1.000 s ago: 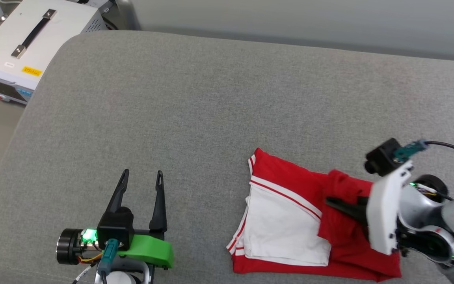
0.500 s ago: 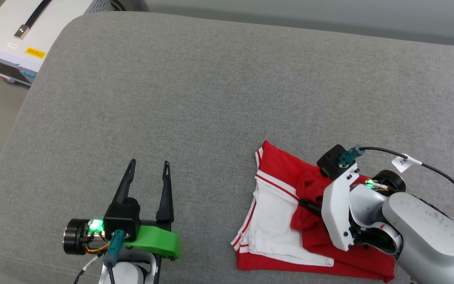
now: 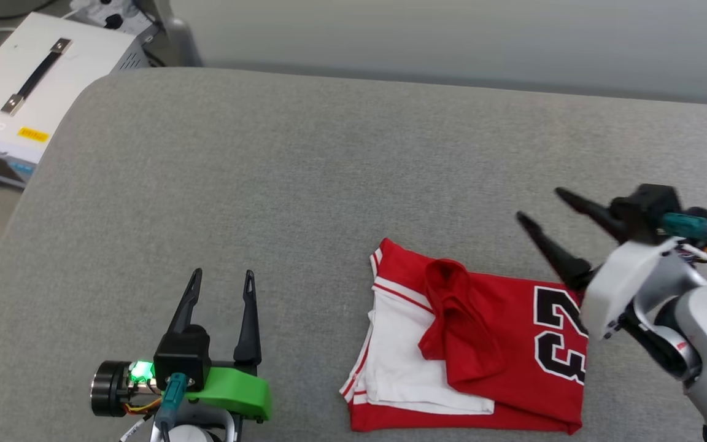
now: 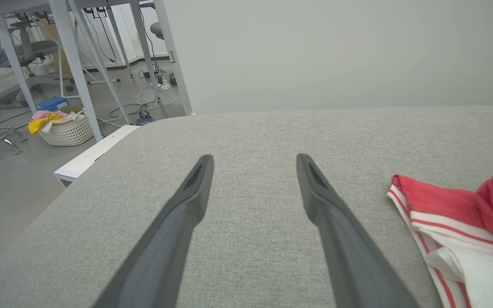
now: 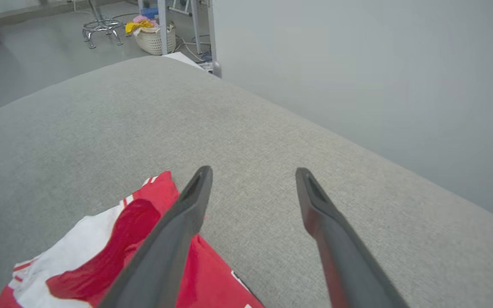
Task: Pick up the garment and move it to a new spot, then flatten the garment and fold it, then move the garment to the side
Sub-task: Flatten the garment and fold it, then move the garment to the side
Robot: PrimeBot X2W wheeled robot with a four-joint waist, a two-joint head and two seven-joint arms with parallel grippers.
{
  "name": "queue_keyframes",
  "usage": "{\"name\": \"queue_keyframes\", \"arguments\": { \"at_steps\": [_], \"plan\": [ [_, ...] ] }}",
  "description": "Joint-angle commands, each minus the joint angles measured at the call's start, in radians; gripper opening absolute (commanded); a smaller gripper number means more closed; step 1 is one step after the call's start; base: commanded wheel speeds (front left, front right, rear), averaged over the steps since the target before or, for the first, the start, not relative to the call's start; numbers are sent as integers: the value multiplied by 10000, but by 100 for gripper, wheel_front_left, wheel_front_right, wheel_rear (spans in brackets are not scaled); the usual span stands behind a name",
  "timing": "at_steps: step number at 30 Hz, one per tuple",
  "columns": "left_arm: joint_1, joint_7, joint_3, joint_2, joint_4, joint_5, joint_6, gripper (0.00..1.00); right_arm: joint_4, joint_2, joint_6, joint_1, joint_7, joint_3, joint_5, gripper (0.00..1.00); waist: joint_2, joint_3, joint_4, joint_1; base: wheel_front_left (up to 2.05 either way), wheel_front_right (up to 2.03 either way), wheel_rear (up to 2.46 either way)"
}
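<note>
Grey cushion (image 3: 267, 184) carries everything, with a plain wall behind its far edge. Garment (image 3: 501, 331) lies near the front edge, right of centre: a folded packet with the "23" face up on its right half, the white sleeve on its left, and a bunched red flap across the middle.

Right gripper (image 3: 539, 204) hangs over the packet's far right corner, jaws wide, holding nothing. Left gripper (image 3: 221, 273) is parked near the front edge, well apart from the packet, also wide open and empty.

My read: the fold is nearly done and the move aside is not started. The flap looks loose, so the next move calls for either pressing it flat or a low pinch through all layers at one edge. A grab on the top layer alone could unfold the packet.

Room: bare cushion runs left and toward the far edge. The front edge is close, so drag away from it. White box (image 3: 28, 104) sits off the far left corner.
</note>
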Motion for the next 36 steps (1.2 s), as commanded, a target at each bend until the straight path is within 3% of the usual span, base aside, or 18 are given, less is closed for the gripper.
{"name": "queue_keyframes", "arguments": {
  "at_steps": [1, 8, 15, 25, 36],
  "plan": [
    [130, -59, 16, 79, -29, 95, -70, 100, -106, 113, -7, 334, -347, -448, -393, 100, 0, -289, -308, 0, 0, 0, 0],
    [327, -59, 63, 136, -147, 113, -81, 100, -477, 1205, -7, 1801, -2131, -3267, -2685, 100, 0, -645, -664, 0, 0, 0, 0],
    [557, -59, 76, 162, -232, 88, -104, 100, -994, 2595, -7, 3300, -3031, -5081, -4211, 100, 0, -937, -847, 0, 0, 0, 0],
    [1076, -59, 33, 146, -448, -63, -296, 100, -1514, 3998, -7, 5217, -3255, -5825, -4569, 100, 0, -1280, -880, 0, 0, 0, 0],
    [1288, -59, 53, 164, -431, -44, -360, 100, -2042, 4574, -7, 5978, -3267, -6146, -4830, 100, 0, -1336, -797, 0, 0, 0, 0]
  ]
}}
